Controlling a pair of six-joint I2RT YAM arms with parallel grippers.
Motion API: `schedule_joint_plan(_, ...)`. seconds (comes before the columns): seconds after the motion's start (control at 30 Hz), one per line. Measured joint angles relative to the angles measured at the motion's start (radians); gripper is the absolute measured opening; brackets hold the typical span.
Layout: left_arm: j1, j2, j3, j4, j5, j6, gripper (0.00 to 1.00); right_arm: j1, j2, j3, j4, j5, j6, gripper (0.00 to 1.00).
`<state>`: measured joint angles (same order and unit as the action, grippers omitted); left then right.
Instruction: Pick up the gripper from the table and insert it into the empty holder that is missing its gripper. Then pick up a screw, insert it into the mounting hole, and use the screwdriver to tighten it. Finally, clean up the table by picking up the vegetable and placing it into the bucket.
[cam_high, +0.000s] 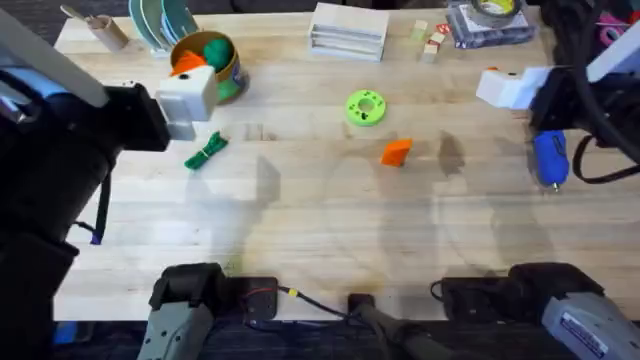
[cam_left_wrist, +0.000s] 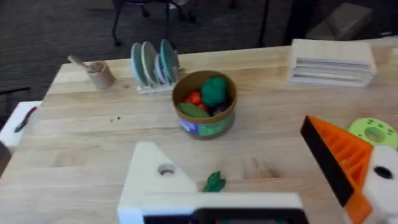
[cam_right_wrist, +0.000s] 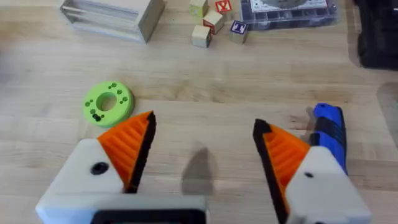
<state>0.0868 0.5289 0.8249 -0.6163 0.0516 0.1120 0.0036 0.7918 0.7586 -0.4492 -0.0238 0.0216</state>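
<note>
The loose orange finger pad (cam_high: 396, 151) lies on the table right of centre. My left gripper (cam_high: 186, 95) (cam_left_wrist: 229, 146) hangs open beside the bucket (cam_high: 213, 62) (cam_left_wrist: 204, 111). One of its fingers is a bare white holder (cam_left_wrist: 155, 180) with an open mounting hole. The other finger carries an orange ribbed pad (cam_left_wrist: 339, 155). The green vegetable (cam_high: 207, 150) (cam_left_wrist: 214, 182) lies just in front of the left gripper. My right gripper (cam_high: 505, 85) (cam_right_wrist: 205, 124) is open at the right, with both orange pads on. The blue screwdriver (cam_high: 550, 158) (cam_right_wrist: 329, 127) lies beside it.
A green ring disc (cam_high: 365, 107) (cam_right_wrist: 107, 102) sits near the orange wedge. Along the far edge are a plate rack (cam_high: 160, 22), a wooden cup (cam_high: 105, 30), a white stacked box (cam_high: 348, 28), letter blocks (cam_high: 430, 40) and a parts case (cam_high: 490, 22). The bucket holds toy food.
</note>
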Motion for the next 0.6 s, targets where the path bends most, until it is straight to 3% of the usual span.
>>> schedule_joint_plan(0.2,0.000,0.000,0.000,0.003,0.192,0.000,0.993,0.000,0.000,0.000,0.000,0.000,0.000,0.993)
schedule_joint_plan(0.4,0.000,0.000,0.000,-0.045,0.277,0.000,0.993,0.000,0.000,0.000,0.000,0.000,0.000,0.992)
schedule_joint_plan(0.6,0.000,0.000,0.000,-0.018,0.352,0.000,0.993,0.000,0.000,0.000,0.000,0.000,0.000,0.993)
